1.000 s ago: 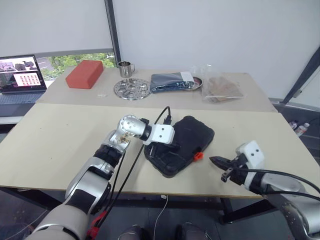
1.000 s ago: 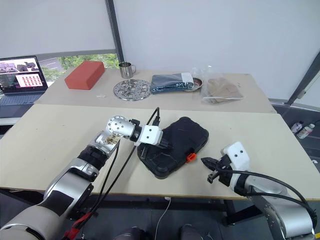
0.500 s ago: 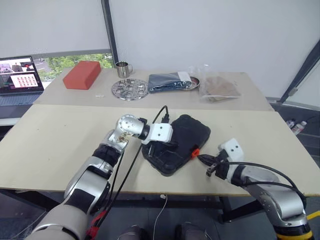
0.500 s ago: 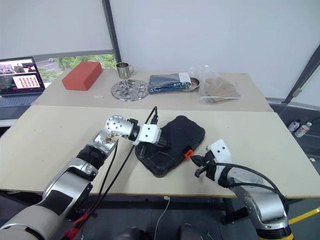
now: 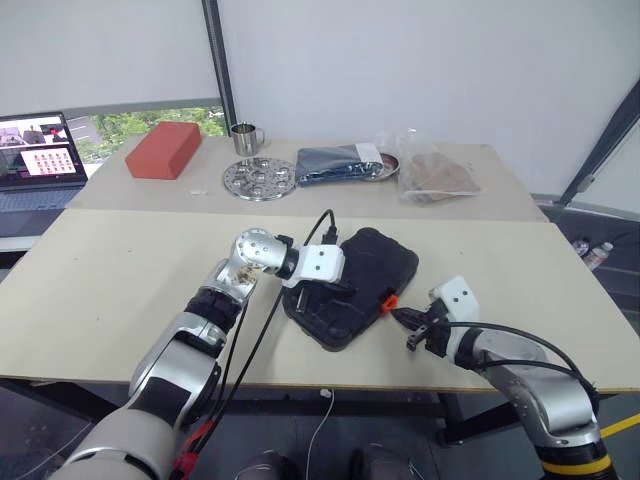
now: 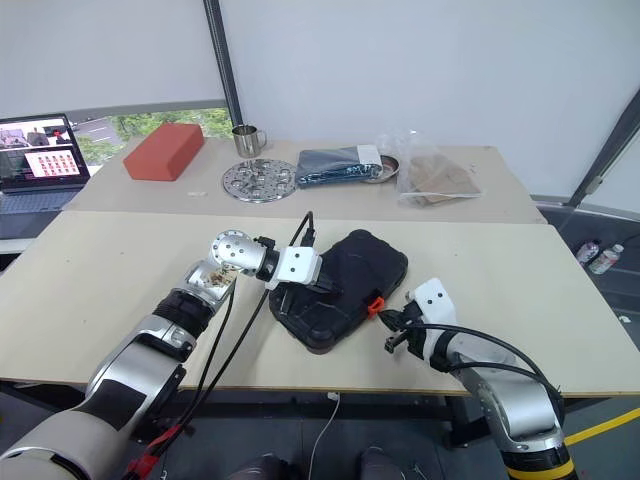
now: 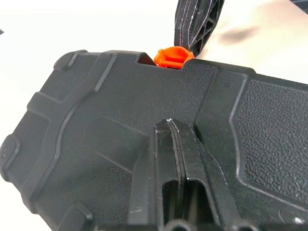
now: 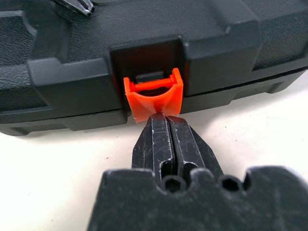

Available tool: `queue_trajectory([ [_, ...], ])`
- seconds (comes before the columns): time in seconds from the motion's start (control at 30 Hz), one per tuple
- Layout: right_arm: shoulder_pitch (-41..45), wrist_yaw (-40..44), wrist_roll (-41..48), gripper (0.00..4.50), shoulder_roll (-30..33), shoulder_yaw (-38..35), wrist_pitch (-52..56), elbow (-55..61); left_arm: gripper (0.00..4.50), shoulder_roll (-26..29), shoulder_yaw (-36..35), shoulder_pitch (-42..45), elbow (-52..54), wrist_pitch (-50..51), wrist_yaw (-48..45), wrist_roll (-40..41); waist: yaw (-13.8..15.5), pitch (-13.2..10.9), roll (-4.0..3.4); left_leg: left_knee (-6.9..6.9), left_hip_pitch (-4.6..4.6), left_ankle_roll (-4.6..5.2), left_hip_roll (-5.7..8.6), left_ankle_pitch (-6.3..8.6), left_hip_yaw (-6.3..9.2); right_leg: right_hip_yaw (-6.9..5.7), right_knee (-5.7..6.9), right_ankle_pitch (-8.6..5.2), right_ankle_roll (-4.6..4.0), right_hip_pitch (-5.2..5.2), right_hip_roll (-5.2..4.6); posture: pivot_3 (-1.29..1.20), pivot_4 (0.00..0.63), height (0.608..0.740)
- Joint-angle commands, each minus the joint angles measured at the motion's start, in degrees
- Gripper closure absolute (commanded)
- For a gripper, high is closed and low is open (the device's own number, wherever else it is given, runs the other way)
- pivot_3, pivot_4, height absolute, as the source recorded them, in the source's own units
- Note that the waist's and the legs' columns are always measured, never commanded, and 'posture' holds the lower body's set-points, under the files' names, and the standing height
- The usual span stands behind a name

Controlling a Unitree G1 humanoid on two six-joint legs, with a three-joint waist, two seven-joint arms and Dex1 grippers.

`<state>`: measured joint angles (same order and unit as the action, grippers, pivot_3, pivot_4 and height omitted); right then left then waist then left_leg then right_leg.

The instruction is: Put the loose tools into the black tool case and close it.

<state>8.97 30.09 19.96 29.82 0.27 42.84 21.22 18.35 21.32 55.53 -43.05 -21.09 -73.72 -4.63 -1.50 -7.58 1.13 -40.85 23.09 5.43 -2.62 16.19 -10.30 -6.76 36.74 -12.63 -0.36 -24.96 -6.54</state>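
Observation:
The black tool case lies with its lid down near the front edge of the near table, its orange latch facing my right arm. My left gripper is shut, and its tips rest on the textured lid. My right gripper is also shut, holding nothing. Its tips touch the lower edge of the orange latch, which sticks out from the case's front. The loose tools are out of view.
On the far table stand a red block, a metal cup, a round perforated metal plate, a dark blue pouch and a clear plastic bag. A laptop sits at the far left.
My right gripper has moved left and forward, from open table to the case's orange latch. The left gripper has stayed on the lid. The camera has shifted a little.

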Motion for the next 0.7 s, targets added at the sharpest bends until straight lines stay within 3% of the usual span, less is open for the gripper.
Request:
queue_trajectory([
  [0.03, 4.84, 0.43, 0.23, 4.50, -0.99, -0.77, -4.60, 2.59, 4.48, 0.54, 3.14, -3.46, -2.13, 1.69, -1.64, -3.12, -0.20, 0.00, -0.01, 0.00, 0.00, -0.01, -0.01, -0.01, 0.00, 0.00, 0.00, 0.00, 0.00, -0.01, 0.00, 0.00, 0.150, 0.736],
  [0.43, 2.56, 1.10, -0.91, 4.50, -1.13, -0.15, -5.46, 2.91, 4.48, 1.09, 2.62, -3.37, -2.68, 1.88, -0.63, -3.55, 0.60, 0.03, -0.05, 0.09, 0.06, -0.22, 0.00, -0.12, 0.01, -0.11, -0.02, -0.03, -0.10, -0.02, 0.03, 0.00, 0.150, 0.736],
  [0.6, 0.83, 1.62, 3.48, 4.50, 2.20, -8.72, -2.31, 7.65, 4.48, 1.98, 2.26, -3.49, -2.94, 1.76, -0.35, -3.46, 0.82, 0.02, -0.05, 0.09, 0.12, -0.03, 0.00, -0.01, 0.02, -0.12, -0.06, -0.04, -0.07, -0.05, 0.01, 0.00, 0.150, 0.736],
  [0.7, -3.06, 3.11, 3.40, 4.50, 4.81, -9.69, -2.42, 7.57, 4.48, 2.22, 2.31, -3.80, -2.83, 1.61, -0.19, -3.52, 0.77, 0.03, -0.03, 0.09, 0.09, -0.01, 0.00, 0.00, 0.03, -0.11, -0.09, -0.04, -0.07, -0.02, 0.00, 0.00, 0.150, 0.736],
])
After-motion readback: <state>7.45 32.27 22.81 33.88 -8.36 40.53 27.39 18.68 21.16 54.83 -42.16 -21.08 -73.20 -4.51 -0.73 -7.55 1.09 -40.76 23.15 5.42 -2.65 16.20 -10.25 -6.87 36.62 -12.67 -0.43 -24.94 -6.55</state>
